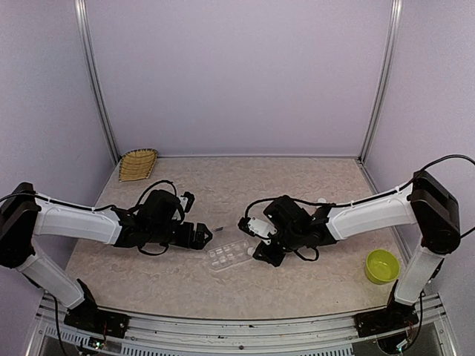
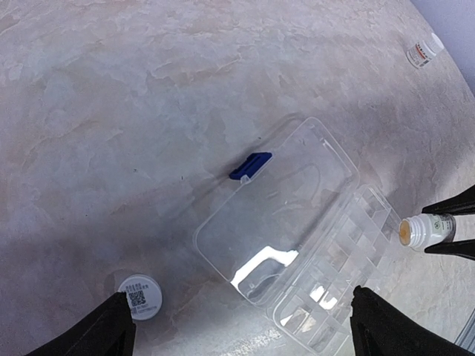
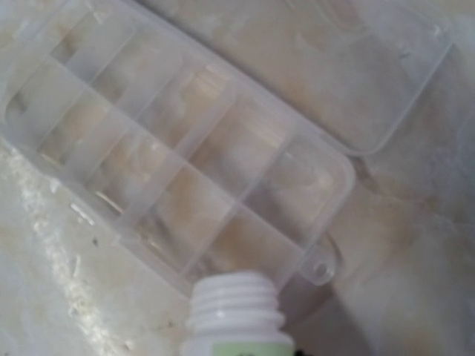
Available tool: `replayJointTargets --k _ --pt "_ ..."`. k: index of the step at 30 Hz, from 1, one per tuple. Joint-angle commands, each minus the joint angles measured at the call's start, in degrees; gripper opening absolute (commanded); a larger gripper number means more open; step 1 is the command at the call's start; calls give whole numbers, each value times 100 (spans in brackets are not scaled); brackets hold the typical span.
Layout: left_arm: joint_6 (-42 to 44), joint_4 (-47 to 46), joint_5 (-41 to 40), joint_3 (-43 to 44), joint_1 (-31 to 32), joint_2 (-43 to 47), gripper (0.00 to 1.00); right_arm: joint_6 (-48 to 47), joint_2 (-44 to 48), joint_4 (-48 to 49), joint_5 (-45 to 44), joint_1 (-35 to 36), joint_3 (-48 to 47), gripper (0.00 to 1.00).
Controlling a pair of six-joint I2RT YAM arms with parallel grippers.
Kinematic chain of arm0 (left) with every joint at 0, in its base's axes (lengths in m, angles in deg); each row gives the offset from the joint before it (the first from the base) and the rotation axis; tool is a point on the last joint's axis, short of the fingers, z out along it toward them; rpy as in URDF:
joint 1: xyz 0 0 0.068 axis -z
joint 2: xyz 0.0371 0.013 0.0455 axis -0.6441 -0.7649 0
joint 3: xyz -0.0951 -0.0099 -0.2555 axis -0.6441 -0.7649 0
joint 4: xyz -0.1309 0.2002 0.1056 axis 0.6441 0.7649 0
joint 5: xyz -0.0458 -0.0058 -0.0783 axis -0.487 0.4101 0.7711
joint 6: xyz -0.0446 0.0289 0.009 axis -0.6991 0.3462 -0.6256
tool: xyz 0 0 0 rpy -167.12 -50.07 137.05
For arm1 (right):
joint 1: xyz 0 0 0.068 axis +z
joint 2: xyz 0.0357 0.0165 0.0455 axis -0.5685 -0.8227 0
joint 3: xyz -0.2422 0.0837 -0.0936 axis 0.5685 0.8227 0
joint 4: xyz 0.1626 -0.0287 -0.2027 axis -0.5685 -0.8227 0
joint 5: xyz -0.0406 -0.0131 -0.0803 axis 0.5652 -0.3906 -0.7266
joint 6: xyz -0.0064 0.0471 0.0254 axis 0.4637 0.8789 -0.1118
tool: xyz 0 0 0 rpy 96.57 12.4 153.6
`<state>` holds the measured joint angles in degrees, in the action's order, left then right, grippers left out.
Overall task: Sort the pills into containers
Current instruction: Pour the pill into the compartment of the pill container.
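While the right gripper (image 2: 439, 228) is clamped across the body of an uncapped white pill bottle (image 2: 421, 230), the left gripper (image 1: 201, 236) hangs just beside the box's left end, jaws spread wide, nothing between them.

Pill organizer (image 1: 228, 256): clear plastic, lying open on the table (image 1: 312, 178) between the two arms. Its lid (image 2: 278, 215) is folded out flat, with the blue latch (image 2: 250, 165) on the outer edge. The cells (image 3: 171, 148) all look empty in the right wrist view.

Bottle: held on its side, mouth turned toward the end cell. The neck is just beside the box's corner; I cannot tell whether it overhangs the rim.

Pills (image 2: 404, 234): only an orange-yellow patch inside the bottle mouth, single ones not resolvable. I see none loose on the table.

Also noted: a loose white cap (image 2: 141, 295) near the left fingers, and a second small bottle (image 2: 424, 52) well apart on the far side.

Handling, my judgement:
- Pills are tiny, light and hard. They will probably roll and bounce off stiff plastic, and they are too small to pinch reliably, so I would pour by tilting.
- The bottle is light, rigid and smooth. The body below the threads is the right place to hold it.
- The organizer is thin and light and likely to skate if nudged. My free left gripper could steady it at the lid edge or a long wall.
- Risk: several pills spilling out at once.
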<state>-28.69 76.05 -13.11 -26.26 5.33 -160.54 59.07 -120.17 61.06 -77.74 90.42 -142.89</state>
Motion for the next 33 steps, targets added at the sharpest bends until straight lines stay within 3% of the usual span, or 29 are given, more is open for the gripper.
replayJointTargets --k 1,33 --pt "-25 -75 -24 46 36 98 99 -89 -115 -324 -144 58 -183 9" --pt "-69 -158 -21 -50 45 88 99 -213 -264 -1041 -276 112 -568 9"
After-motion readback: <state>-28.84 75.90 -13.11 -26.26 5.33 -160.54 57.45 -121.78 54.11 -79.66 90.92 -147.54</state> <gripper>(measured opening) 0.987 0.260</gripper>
